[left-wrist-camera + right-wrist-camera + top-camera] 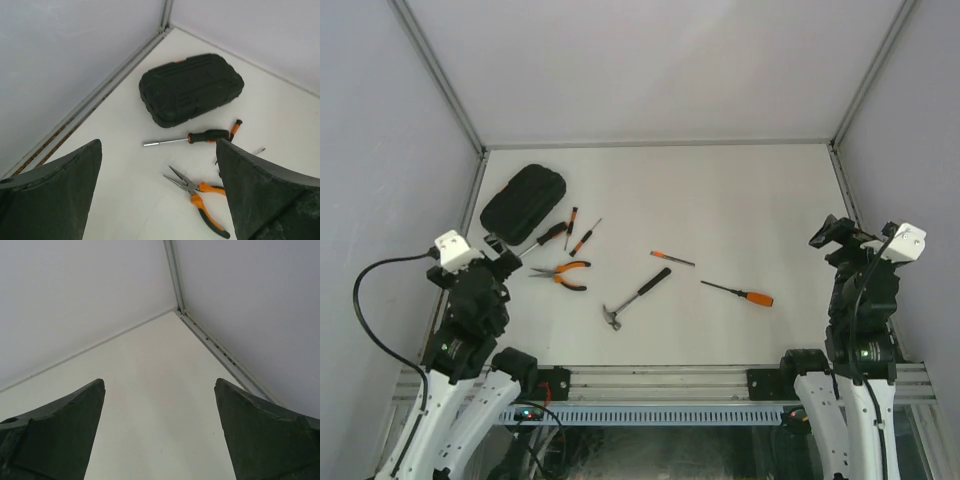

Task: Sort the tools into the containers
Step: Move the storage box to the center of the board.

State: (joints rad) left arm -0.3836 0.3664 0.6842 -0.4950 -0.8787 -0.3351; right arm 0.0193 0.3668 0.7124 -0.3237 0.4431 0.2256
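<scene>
The black case [523, 203] lies shut at the back left, also in the left wrist view [191, 89]. Beside it lie a black-handled screwdriver [550, 235] [207, 135] and two thin screwdrivers [583, 238]. The orange-handled pliers [563, 273] [200, 197] lie in front of them. Mid-table are the hammer [635, 298], a small orange screwdriver [672, 259] and an orange-handled screwdriver [740, 292]. My left gripper [500, 255] [159, 142] hovers open left of the pliers, holding nothing. My right gripper [835, 235] [160, 381] is open and empty at the right edge, facing the back right corner.
White walls with metal rails [835, 150] close the table on the left, back and right. A slotted rail [650, 412] runs along the near edge between the arm bases. A black cable [365, 300] loops by the left arm.
</scene>
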